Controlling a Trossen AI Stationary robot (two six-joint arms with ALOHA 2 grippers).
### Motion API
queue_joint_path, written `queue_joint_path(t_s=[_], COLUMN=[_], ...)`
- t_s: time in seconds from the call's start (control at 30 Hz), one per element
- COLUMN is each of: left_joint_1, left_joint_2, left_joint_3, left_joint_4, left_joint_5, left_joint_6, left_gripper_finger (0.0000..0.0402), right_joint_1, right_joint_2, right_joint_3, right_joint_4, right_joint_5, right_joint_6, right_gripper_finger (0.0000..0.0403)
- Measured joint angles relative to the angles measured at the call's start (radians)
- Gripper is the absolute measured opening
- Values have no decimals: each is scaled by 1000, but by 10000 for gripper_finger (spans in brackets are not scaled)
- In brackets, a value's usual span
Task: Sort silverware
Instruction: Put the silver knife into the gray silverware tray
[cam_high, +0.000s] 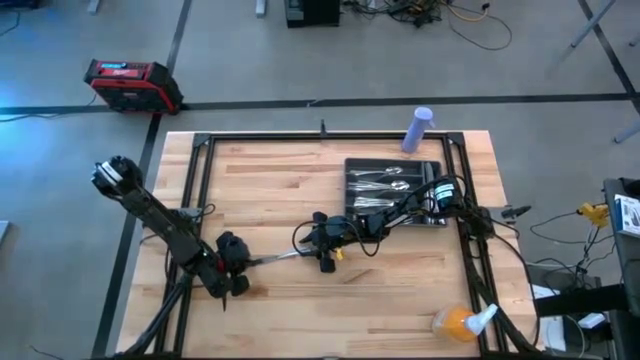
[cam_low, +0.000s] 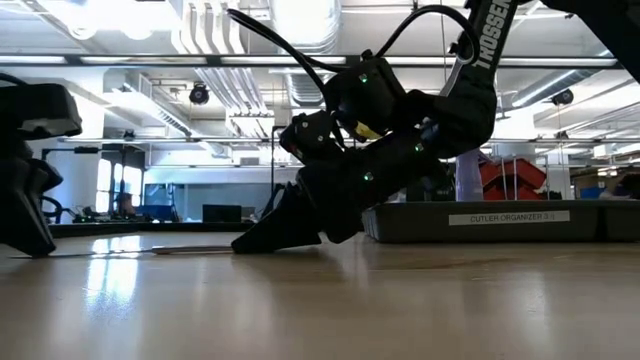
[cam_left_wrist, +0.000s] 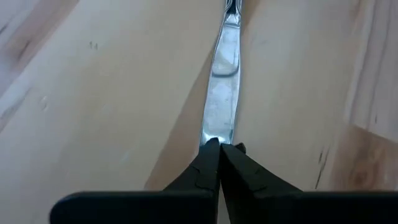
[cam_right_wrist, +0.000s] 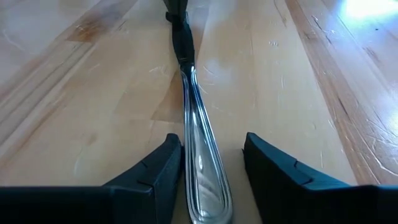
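Left gripper (cam_left_wrist: 219, 149) pinching knife (cam_right_wrist: 198, 149); right gripper (cam_right_wrist: 211, 168) fingers wide astride. Could slip if released early.

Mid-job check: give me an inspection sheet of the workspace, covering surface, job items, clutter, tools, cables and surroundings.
Surface: wooden table, bare planks between the arms.
Job's things: one piece of silverware lies flat on the table between the two tools; more silverware lies in the dark tray at the back right.
Clutter: purple cylinder behind the tray; orange spray bottle at the near right corner.
Grippers: left tool shut on one end of the piece; right tool open, fingers either side of the other end.
Cables: on the floor beyond the table and at the right edge.
Surroundings: red case on the floor.
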Motion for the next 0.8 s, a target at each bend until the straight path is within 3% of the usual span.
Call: queue_joint_path(t_s=[0.6,0.8], left_joint_1=[-1,-1], left_joint_2=[41,26], left_joint_3=[0,1], left_joint_4=[-9,1], left_joint_5=[-70,-105], left_joint_6=[0,74], left_gripper_finger=[0,0], right_joint_1=[-12,-13], right_joint_2=[41,38], right_joint_3=[-16,-16], right_joint_4=[24,-15], right_joint_5=[-4,-2], right_joint_6=[45,40], right_gripper_finger=[138,75])
